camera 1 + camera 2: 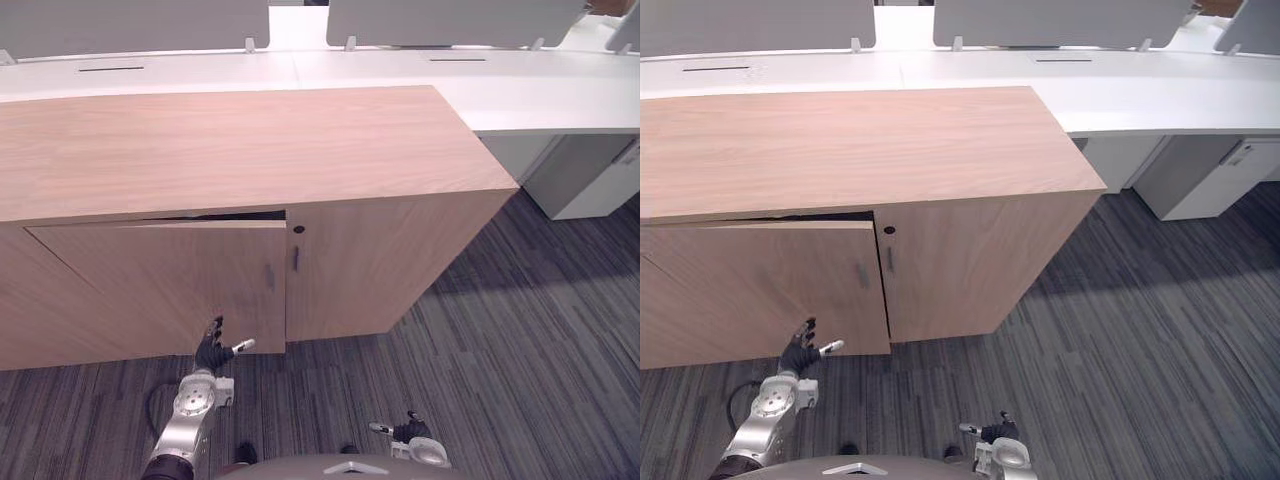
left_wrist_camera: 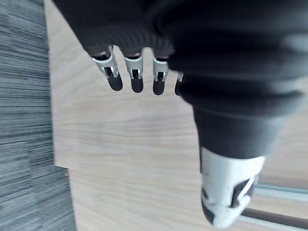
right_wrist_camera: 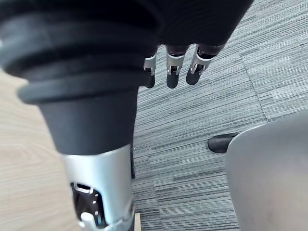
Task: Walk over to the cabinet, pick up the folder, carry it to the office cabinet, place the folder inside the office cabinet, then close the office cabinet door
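L hand [image 1: 212, 350], fingers straight, at ajar cabinet door [image 1: 150, 280].

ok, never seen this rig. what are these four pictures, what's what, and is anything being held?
This is a two-legged humanoid robot with two arms. The two wide pictures come from a stereo camera on its head, looking down. The two close ones come from a camera on each wrist, looking along that hand.

In front stands a wooden office cabinet. Its left door is slightly ajar, with a dark gap along the top. The left robot hand reaches to that door's lower edge with straight fingers; whether it touches the wood is unclear. The right robot hand hangs low over the grey carpet, fingers relaxed. Both hands hold nothing. Behind the cabinet runs a white desk.
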{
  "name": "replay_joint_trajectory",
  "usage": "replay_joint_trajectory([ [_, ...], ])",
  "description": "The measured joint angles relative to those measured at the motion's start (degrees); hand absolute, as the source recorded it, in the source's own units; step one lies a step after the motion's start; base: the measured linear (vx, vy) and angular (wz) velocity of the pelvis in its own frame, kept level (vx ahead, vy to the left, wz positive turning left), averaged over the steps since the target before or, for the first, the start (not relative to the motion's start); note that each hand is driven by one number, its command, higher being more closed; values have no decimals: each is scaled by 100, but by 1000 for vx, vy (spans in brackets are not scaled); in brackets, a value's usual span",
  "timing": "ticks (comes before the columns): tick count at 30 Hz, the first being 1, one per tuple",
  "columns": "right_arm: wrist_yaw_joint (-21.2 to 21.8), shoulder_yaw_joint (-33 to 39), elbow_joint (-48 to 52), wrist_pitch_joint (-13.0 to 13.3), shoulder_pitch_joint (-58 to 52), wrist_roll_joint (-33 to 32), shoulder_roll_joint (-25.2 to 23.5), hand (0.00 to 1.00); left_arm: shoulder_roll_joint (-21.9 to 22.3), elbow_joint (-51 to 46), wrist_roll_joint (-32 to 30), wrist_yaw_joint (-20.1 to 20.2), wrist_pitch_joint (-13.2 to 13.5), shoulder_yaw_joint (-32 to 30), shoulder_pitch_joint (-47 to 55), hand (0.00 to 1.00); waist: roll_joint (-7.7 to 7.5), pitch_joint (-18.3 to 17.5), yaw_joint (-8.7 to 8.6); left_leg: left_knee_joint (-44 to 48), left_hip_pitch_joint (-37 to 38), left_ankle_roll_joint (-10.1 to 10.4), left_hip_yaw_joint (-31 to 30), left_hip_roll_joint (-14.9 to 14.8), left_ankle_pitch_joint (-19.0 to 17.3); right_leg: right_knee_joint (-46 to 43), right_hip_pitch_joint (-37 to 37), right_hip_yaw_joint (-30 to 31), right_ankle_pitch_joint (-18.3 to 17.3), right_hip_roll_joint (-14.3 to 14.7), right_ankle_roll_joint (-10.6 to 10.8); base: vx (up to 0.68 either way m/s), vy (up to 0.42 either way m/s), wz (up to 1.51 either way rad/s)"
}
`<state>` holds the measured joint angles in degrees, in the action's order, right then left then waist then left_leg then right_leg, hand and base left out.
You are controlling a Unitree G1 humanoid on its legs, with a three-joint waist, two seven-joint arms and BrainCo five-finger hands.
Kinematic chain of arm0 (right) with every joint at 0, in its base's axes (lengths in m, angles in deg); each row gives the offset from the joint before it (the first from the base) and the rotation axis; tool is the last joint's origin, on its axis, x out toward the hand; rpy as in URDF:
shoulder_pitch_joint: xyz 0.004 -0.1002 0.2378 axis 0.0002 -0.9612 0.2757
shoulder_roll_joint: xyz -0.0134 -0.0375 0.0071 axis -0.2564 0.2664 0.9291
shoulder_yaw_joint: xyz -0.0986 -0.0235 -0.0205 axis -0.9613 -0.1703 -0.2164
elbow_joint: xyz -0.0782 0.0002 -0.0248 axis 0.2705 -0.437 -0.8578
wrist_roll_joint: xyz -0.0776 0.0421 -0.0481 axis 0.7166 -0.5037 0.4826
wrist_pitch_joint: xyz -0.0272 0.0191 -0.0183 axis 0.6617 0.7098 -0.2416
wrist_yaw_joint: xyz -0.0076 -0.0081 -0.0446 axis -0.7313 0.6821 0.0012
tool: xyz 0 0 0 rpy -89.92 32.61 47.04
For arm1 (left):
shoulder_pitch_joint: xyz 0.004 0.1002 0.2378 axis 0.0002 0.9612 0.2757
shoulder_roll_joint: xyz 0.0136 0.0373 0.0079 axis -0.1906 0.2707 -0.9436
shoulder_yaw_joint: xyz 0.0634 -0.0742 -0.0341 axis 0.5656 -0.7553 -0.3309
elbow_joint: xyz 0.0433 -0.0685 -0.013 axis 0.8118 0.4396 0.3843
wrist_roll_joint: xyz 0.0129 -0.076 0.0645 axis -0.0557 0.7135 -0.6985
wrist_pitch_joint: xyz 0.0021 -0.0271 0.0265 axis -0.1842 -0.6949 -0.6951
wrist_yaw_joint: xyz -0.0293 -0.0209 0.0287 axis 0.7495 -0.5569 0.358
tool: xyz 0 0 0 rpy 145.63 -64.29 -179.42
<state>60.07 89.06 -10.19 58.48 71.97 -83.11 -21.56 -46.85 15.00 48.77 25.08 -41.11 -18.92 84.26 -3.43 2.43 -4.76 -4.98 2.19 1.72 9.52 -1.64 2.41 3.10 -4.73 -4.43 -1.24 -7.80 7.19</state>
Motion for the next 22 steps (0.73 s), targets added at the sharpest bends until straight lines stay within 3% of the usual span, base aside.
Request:
replay_joint_trajectory([
  [9, 7, -6, -313, 16, 202, -1, 14, 0, 13, 1850, -427, 54, -110, -263, 14, 0, 19, 100, 3, -8, 109, 0, -24, -39, 29, -114, -106, -159, 5, 24, -8, -28, -22, 4],
  [14, 28, 0, -427, 18, 334, -3, 14, 0, 37, 2049, -539, 56, -136, -471, 34, 0, -25, 240, 21, -11, 113, 46, -150, -9, 49, -253, -66, -277, -89, -13, -83, -136, -4, 11],
  [17, 63, 23, -428, 18, 331, -4, 22, 0, 88, 2082, -536, 57, -136, -622, 54, 0, -37, 235, 118, -11, 79, 32, -168, 11, 62, -274, -22, -276, -168, -34, -19, -113, 14, 6],
  [22, 79, 95, -431, 17, 331, -4, 17, 0, 192, 2170, -536, 59, -136, -901, 49, 0, -45, 230, 135, -10, 44, -3, -197, 107, 39, -237, -30, -270, -210, -120, 32, -1, 36, 4],
])
